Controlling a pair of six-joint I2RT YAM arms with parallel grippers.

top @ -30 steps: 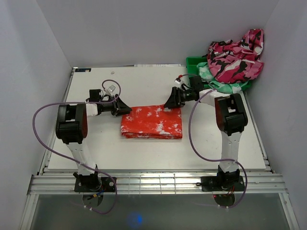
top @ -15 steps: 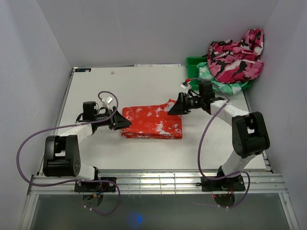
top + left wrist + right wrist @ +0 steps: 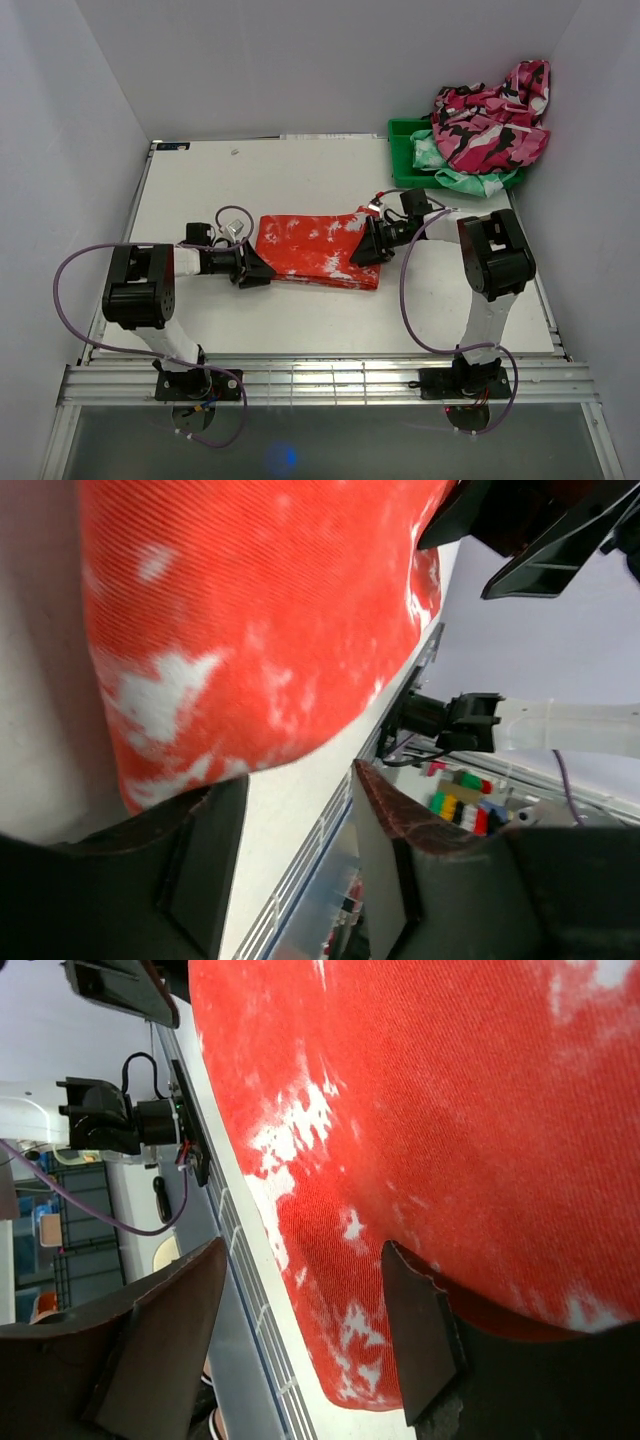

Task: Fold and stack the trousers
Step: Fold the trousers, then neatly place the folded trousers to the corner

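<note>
The trousers (image 3: pixel 315 250), red-orange with white splotches, lie folded into a flat rectangle mid-table. My left gripper (image 3: pixel 266 274) sits low at their front-left corner. In the left wrist view its jaws stand open (image 3: pixel 295 830), with bare table between them and the cloth (image 3: pixel 250 630) just above one finger. My right gripper (image 3: pixel 359 246) rests at the trousers' right edge. It is open (image 3: pixel 300 1300), its fingers (image 3: pixel 420 1330) spread wide over the speckled cloth (image 3: pixel 400 1110) without pinching it.
A green bin (image 3: pixel 403 140) stands at the back right. A pink camouflage garment (image 3: pixel 490 115) and a mint-green one (image 3: pixel 470 182) are piled on it. White walls close in the table (image 3: pixel 300 180). A metal rail (image 3: pixel 330 380) runs along its near edge.
The left gripper has slid from the trousers' left edge to their front-left corner. The right gripper has moved from the back-right corner to the right edge. The fold now lies slightly askew.
</note>
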